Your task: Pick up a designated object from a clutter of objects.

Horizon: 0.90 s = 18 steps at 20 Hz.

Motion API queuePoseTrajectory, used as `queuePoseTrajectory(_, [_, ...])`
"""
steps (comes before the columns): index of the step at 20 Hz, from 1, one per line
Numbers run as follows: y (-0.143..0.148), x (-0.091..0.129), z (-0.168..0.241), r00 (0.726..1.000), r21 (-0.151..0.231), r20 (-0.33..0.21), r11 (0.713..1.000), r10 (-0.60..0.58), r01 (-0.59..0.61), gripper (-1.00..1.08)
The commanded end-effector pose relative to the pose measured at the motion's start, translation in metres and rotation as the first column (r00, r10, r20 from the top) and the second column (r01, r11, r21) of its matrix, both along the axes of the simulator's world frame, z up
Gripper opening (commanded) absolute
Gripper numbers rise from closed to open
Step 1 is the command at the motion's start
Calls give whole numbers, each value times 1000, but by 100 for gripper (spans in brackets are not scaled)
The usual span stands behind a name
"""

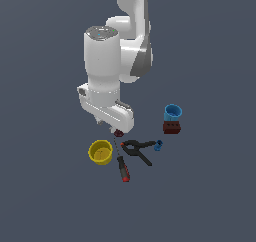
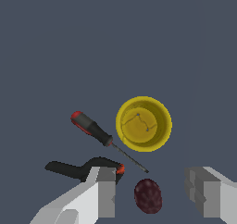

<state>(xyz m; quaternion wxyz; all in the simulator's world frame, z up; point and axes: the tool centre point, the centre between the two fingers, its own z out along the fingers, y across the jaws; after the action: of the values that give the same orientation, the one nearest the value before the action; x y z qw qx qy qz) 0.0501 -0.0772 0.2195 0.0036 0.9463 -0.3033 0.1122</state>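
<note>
The yellow cup (image 1: 100, 152) (image 2: 143, 124) stands upright on the grey floor, its mouth facing up and nothing inside it. My gripper (image 1: 114, 128) (image 2: 155, 195) hovers above the clutter, just beyond the cup and toward the exterior view's right. Its fingers (image 2: 105, 193) are spread open and hold nothing. In the wrist view a tiny dark red lump (image 2: 148, 196) (image 1: 119, 133) shows on the floor between them. The cup lies apart from both fingers.
A red-black screwdriver (image 1: 122, 168) (image 2: 92, 129) lies right beside the cup, its tip toward the lump. A black clamp (image 1: 139, 149) (image 2: 78, 168) lies further to the exterior view's right. A blue cup (image 1: 173, 112) stands behind a dark red block (image 1: 171, 128).
</note>
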Motion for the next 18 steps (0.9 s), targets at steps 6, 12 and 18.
queuePoseTrajectory(6, [-20, -1, -46, 978, 18, 71, 980, -198, 197, 28])
queuePoseTrajectory(12, [-36, -6, -79, 931, 45, 127, 939, -343, 340, 28])
queuePoseTrajectory(18, [-48, -14, -103, 879, 73, 170, 895, -446, 440, 28])
